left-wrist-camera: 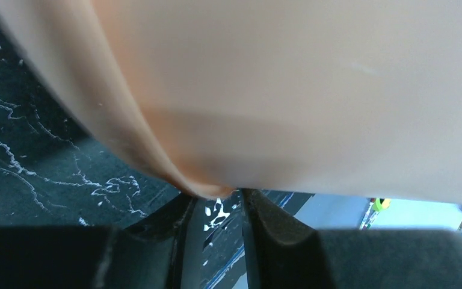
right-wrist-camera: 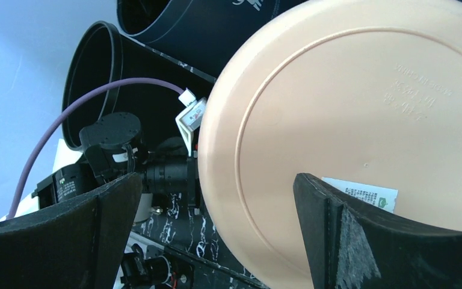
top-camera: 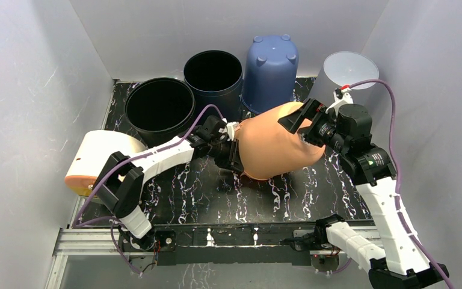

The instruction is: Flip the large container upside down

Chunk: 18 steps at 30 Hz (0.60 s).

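Note:
The large container (top-camera: 274, 144) is a peach plastic tub, tilted on its side at the middle of the black marbled table (top-camera: 180, 192), rim to the left and base to the right. My left gripper (top-camera: 233, 152) is shut on its rim; in the left wrist view the rim edge (left-wrist-camera: 207, 189) sits at the fingertips of that gripper (left-wrist-camera: 216, 201). My right gripper (top-camera: 298, 123) is open and empty at the tub's base. In the right wrist view the round base (right-wrist-camera: 349, 108) fills the space ahead of its spread jaws (right-wrist-camera: 216, 180).
Two black buckets (top-camera: 159, 105) (top-camera: 212, 72) stand open at the back. A blue bucket (top-camera: 271, 69) stands upside down beside them. A translucent white container (top-camera: 349, 69) is at the back right. A white and orange container (top-camera: 99, 159) lies at the left edge.

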Available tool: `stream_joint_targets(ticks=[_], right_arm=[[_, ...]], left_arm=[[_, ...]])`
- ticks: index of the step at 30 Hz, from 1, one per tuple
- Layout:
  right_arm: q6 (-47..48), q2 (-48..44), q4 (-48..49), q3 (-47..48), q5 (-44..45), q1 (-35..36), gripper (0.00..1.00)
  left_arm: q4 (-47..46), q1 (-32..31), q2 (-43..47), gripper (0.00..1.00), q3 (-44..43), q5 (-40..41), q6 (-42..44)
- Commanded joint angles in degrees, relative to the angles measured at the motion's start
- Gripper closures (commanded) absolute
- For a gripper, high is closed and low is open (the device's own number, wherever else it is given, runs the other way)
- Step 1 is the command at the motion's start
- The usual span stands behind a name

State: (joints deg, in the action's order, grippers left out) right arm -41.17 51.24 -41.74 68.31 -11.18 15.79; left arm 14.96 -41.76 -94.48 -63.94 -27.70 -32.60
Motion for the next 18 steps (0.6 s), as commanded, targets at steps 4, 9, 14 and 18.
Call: stream_joint_targets(ticks=[4, 9, 14, 18], right_arm=[[-2.16, 4.26, 2.80, -2.13, -4.12, 1.08, 0.02], [-3.04, 6.82, 5.14, -2.22, -5.25, 1.60, 0.02], [-2.51, 7.98, 5.33, -2.27, -3.85, 2.03, 0.02], [-1.21, 8.29, 3.81, -0.37, -1.49, 2.05, 0.02]], left_arm=[[-1.66, -2.07, 8.84, 0.44, 0.94, -2.74, 3.01], [5.19, -2.10, 12.16, 0.21, -0.93, 0.68, 5.36], [13.47, -2.10, 17.09, 0.15, -3.54, 3.56, 7.02], [19.69, -2.08, 19.70, 0.12, -7.70, 6.69, 8.30]])
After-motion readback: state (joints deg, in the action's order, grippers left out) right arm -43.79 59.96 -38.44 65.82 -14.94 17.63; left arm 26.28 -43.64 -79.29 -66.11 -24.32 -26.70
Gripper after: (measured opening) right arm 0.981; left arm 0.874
